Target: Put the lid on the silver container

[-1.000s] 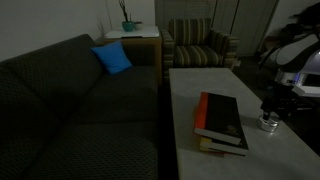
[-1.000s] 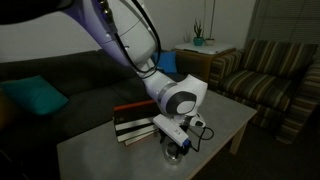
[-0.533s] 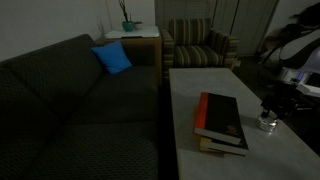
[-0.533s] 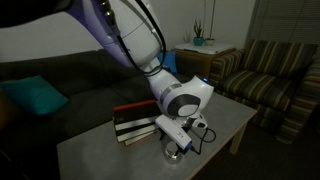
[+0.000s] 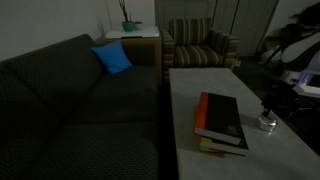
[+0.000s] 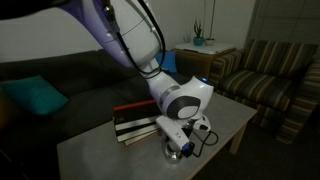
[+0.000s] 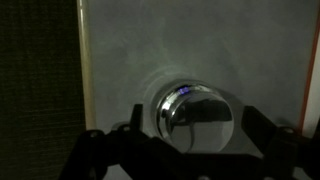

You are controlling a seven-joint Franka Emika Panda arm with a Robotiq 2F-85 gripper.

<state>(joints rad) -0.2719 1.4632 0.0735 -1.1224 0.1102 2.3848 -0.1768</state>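
Hovering over the silver container (image 5: 268, 123), my end effector (image 7: 190, 125) hangs with its fingers (image 7: 110, 148) spread wide to either side of the tin and nothing between them. The tin stands on the pale surface (image 5: 200, 85) near its edge, just beside the red-and-black book stack (image 5: 222, 120). In the wrist view a round shiny face, which I take for the lid (image 7: 198, 106), seems to sit flat on top of the tin, though glare keeps me from being sure it is fully seated. I judge the lid to be light, stiff, thin metal, slick to the pads and easy to tip, so it is best pinched across its rim at opposite edges. The tin itself looks light enough to skid if nudged. Against the frames from a second ago, the wrist has shifted slightly and stayed at the same height above the tin, while the tin and the books have not moved.
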